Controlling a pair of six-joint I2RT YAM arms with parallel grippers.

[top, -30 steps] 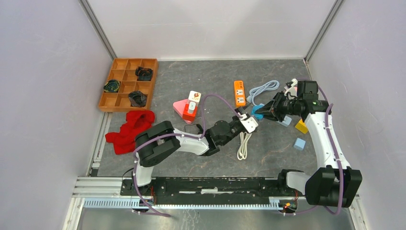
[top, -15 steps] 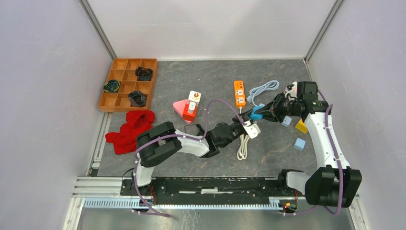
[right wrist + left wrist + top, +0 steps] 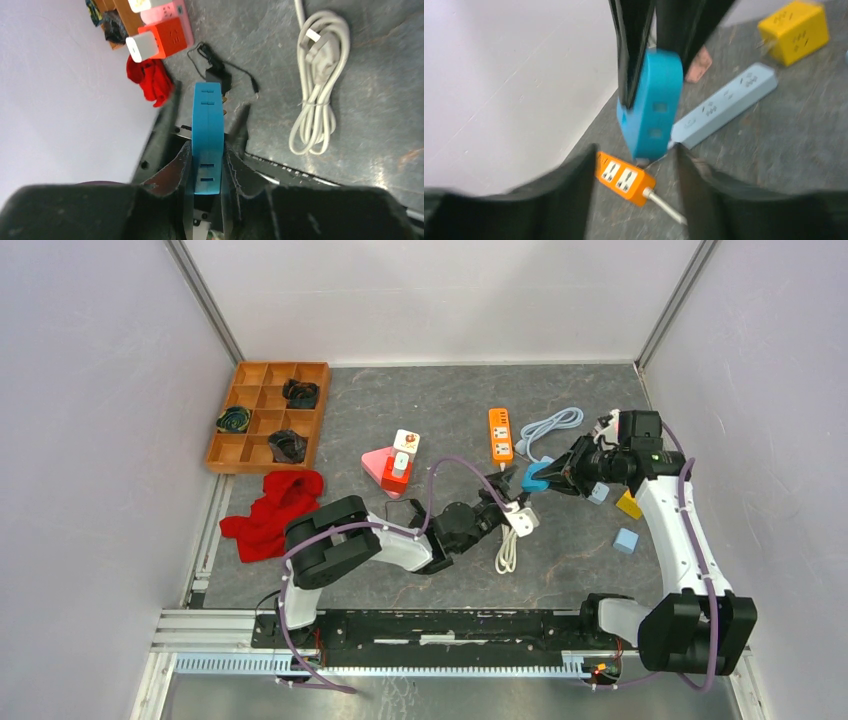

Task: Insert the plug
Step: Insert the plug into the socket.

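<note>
My right gripper (image 3: 548,480) is shut on a blue socket block (image 3: 536,481), holding it above the table. In the right wrist view the blue block (image 3: 207,132) sits clamped between both fingers of the right gripper (image 3: 206,146). My left gripper (image 3: 503,494) points up at the block from just below it. In the left wrist view the left gripper (image 3: 635,150) has its fingers apart, with nothing between them and the blue block (image 3: 651,105) just ahead. The white piece right beside the left gripper's tip is part of the gripper itself.
An orange power strip (image 3: 500,433) lies behind, its white cable coiled (image 3: 509,545) in front. A light-blue strip (image 3: 724,107), a yellow cube (image 3: 629,504) and a blue cube (image 3: 625,540) are at the right. Red and pink adapters (image 3: 395,465), a black adapter (image 3: 405,510), a red cloth (image 3: 270,510) and a wooden tray (image 3: 265,415) are at the left.
The left gripper's jaws have narrowed and its tip has sunk slightly. The gripper's own white part has moved with it. The right gripper has held the block still.
</note>
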